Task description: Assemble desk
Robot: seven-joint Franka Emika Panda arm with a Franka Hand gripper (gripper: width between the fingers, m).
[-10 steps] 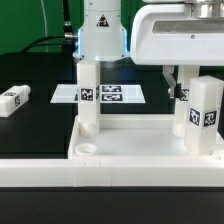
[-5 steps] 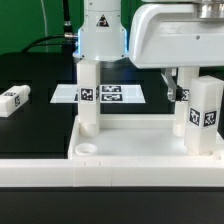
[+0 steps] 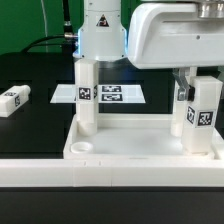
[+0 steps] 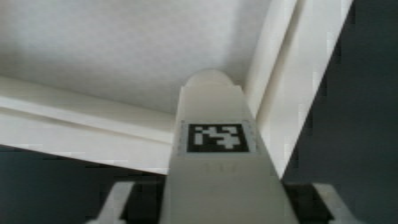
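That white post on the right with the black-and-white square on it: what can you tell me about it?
It is a desk leg: a square white post, plastic by its look, with a black-and-white tag on its side. It stands upright on the tabletop, at the exterior view's right. The gripper straddles its upper part; whether it grips the leg cannot be told.

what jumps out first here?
Two upright legs stand on the far side of the white tabletop: the left leg at the exterior view's left, and the right leg directly under the arm. That tagged leg also fills the wrist view. A loose leg lies on the black table at the far left.
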